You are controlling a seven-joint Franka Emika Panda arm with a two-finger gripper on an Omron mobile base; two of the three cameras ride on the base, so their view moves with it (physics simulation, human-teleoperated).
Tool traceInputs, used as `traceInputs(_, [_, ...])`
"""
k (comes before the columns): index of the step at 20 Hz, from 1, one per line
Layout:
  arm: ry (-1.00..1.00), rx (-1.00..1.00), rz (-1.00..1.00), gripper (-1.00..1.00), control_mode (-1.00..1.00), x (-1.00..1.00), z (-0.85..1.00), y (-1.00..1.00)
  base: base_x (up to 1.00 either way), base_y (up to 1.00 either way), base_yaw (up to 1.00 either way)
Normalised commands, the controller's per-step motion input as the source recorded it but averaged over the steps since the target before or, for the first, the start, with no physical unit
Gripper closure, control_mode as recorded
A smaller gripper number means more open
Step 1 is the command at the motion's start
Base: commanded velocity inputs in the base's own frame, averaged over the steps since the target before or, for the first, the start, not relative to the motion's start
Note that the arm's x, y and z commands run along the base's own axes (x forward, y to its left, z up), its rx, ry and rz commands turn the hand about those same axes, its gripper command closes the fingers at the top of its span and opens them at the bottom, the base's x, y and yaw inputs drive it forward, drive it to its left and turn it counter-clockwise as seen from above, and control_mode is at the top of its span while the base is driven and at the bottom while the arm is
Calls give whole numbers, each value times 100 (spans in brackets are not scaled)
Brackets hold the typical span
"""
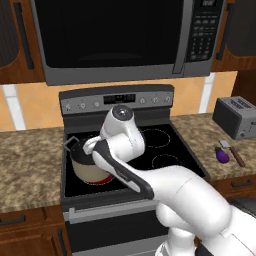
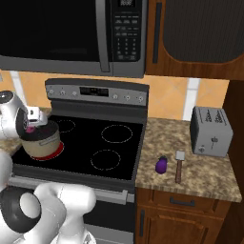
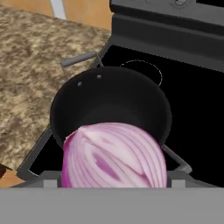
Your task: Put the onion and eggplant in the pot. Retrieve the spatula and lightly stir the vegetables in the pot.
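Onion [image 3: 114,155] gripped in the jaws above the pot [image 3: 109,105] (eggplant [image 2: 162,165] beside spatula [image 2: 179,165]).

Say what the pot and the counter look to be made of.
The pot: probably coated metal, since its beige side is matte, its inside dark and smooth, and its loop handles grey. The counter: seemingly polished stone like granite, given its mottled brown speckle; being rendered, it stays uncertain.

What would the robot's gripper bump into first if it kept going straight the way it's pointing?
Probably the dark inside of the pot. The gripper holds the onion and points down into the pot's open mouth, which looks empty, so the onion would likely touch the bottom first. Depth is hard to judge.
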Motion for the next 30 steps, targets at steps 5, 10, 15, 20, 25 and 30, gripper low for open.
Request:
traceInputs(5, [9,-4,0,100,-100,60,-58,56,0,0,0])
traceInputs(10, [5,-13,-1,100,-100,69,-48,14,0,0,0])
traceInputs(15, [10,-4,-2,100,-100,35,-26,0,0,0,0])
traceInputs(20, [8,-3,-2,-100,-100,14,-20,1,0,0,0])
traceInputs(25, [-5,-4,0,-100,-100,-17,1,0,0,0,0])
traceInputs(30, [-13,0,0,-100,-100,-21,20,0,0,0,0])
